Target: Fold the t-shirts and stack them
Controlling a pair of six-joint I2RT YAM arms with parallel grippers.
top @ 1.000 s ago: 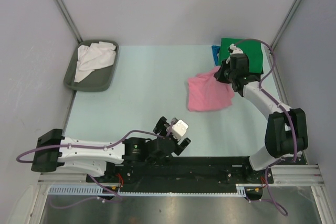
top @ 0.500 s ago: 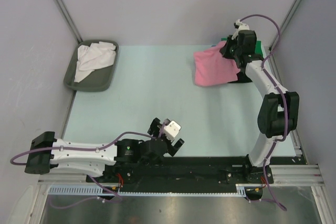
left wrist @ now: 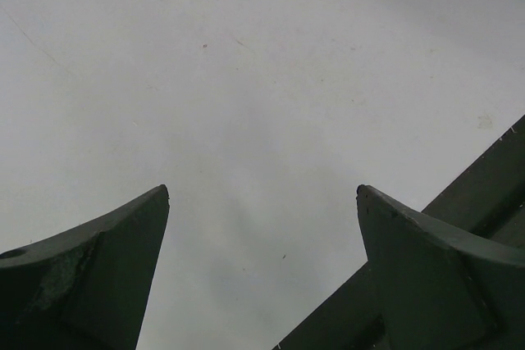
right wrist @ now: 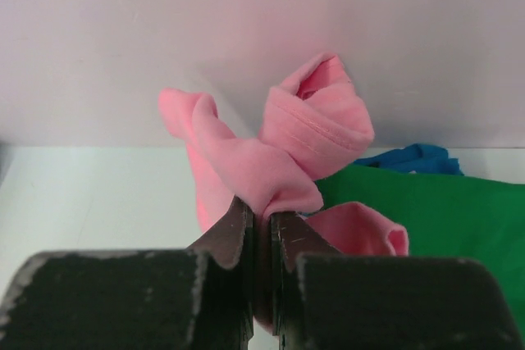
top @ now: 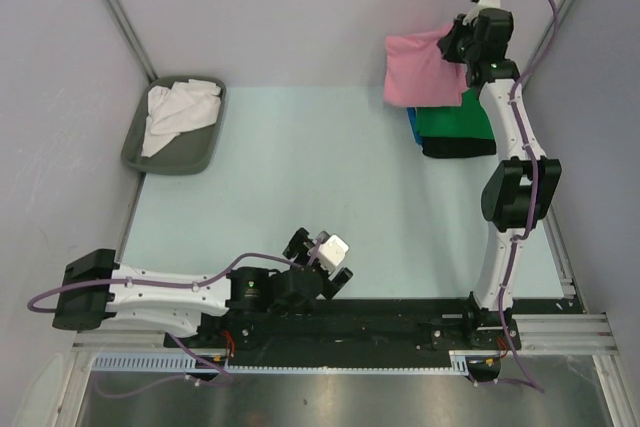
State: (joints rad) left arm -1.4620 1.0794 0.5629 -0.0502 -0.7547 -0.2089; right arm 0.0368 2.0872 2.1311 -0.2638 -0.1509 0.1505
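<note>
My right gripper (top: 458,44) is raised high at the back right, shut on the pink t-shirt (top: 422,69), which hangs from it above the table. In the right wrist view the pink cloth (right wrist: 271,165) bunches over the closed fingers. Under it lies a folded stack: the green t-shirt (top: 455,123) on top, a blue one (top: 412,125) peeking out at its left edge, and a black one (top: 458,150) under its near edge. A crumpled white t-shirt (top: 178,113) lies in the grey tray. My left gripper (top: 322,259) stands open and empty over bare table near the front.
The grey tray (top: 140,158) sits at the back left corner. Pale walls with metal posts close in the back and both sides. The black rail of the arm bases (top: 400,319) runs along the near edge.
My right gripper has lifted the pink t-shirt off the table and carried it up and back over the green stack. The left arm has shifted slightly near the front edge.
</note>
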